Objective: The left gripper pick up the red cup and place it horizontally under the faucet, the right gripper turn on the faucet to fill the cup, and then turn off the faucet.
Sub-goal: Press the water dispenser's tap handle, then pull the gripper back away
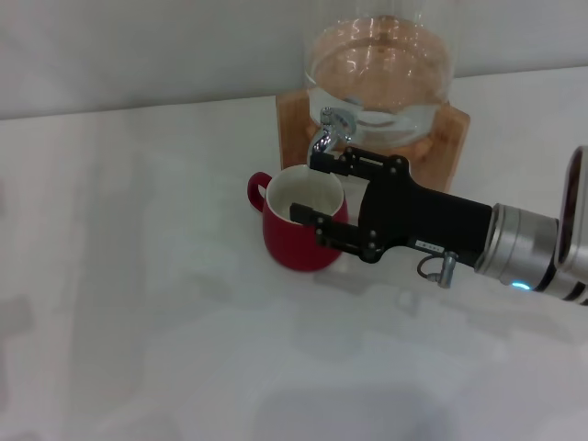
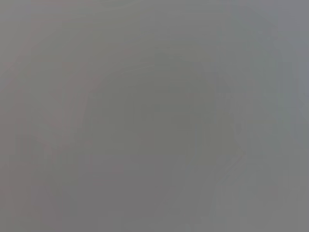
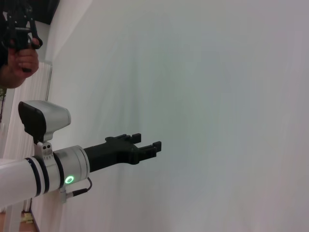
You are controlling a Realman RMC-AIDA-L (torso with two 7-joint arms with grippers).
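Head view: right hand point(image 1: 319, 188) open beside faucet point(image 1: 329, 129), perhaps touching.

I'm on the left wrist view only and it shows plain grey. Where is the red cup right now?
Observer: The red cup stands upright on the table, directly below the spout of the faucet.
Operator: Where is the right gripper?
Observer: The right gripper is at the faucet with its jaws open, one finger by the tap and the other over the cup's rim.
Operator: And my left gripper?
Observer: The right wrist view shows the left gripper against a plain white surface, jaws open and holding nothing. It does not appear in the head view.
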